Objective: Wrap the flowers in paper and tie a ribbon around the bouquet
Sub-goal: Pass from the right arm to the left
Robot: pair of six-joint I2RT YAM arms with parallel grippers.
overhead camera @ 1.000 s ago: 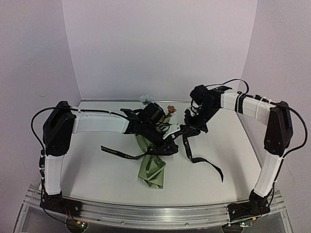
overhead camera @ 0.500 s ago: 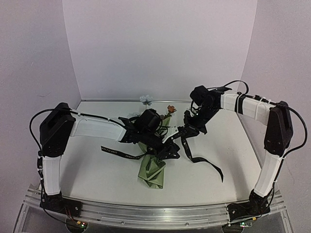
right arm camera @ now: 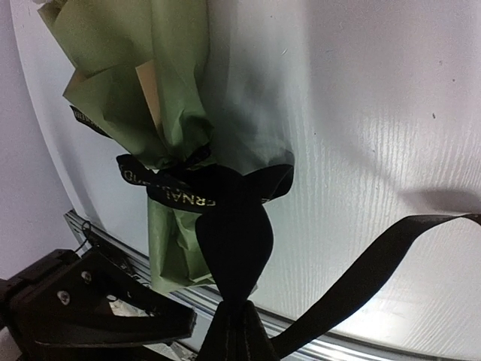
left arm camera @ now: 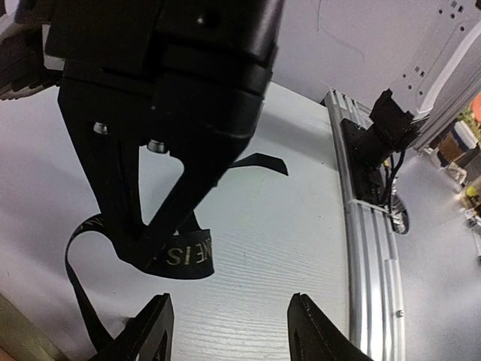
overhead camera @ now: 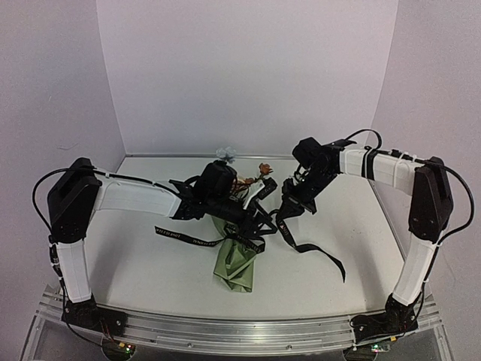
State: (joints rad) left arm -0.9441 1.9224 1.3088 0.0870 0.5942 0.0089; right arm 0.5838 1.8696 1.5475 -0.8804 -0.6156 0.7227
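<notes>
The bouquet lies on the white table with its narrow paper end nearest the arm bases. Partway up the bouquet, the ribbon crosses the olive-green paper. One tail trails to the bouquet's left and the other runs off to its right.

Over the bouquet's middle hangs the left gripper. Its jaws stand well apart with only bare table between them, and it grips nothing.

Just right of the bouquet, the right gripper has its jaws pressed tight on the ribbon, which rises slack from the band around the bouquet. In the right wrist view the pinch sits at the bottom edge, and the fingers are mostly cut off.

From above, the left arm covers the bouquet's middle, hiding the stems and the ribbon's crossing. Whether the ribbon is knotted cannot be told.

At the bouquet's far end the flowers peek out: one pale blue bloom and one rust-brown.
</notes>
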